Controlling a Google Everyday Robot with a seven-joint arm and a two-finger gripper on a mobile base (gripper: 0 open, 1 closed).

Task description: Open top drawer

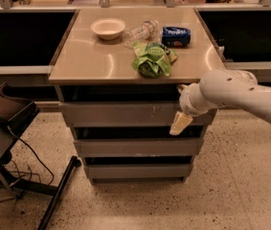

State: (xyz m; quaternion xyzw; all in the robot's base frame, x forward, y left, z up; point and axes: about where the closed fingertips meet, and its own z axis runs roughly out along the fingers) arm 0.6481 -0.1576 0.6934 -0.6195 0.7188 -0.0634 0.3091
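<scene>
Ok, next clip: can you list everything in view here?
counter: one, tan, centre
bowl: one, cream, counter's back left
plastic bottle: one, clear, lying right of the bowl
packet: one, blue, counter's back right
bag: one, green, counter's front
top drawer: one, grey, scratched, under the counter
lower drawers: two, grey, below it
stand: one, black, on the floor at left
arm: one, white, entering from the right
gripper: one, pale, open, at the top drawer's right end

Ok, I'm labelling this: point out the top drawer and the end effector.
top drawer (116,114): camera view, bare grey face.
end effector (180,105): camera view, between fingertips, at drawer's right end.
</scene>
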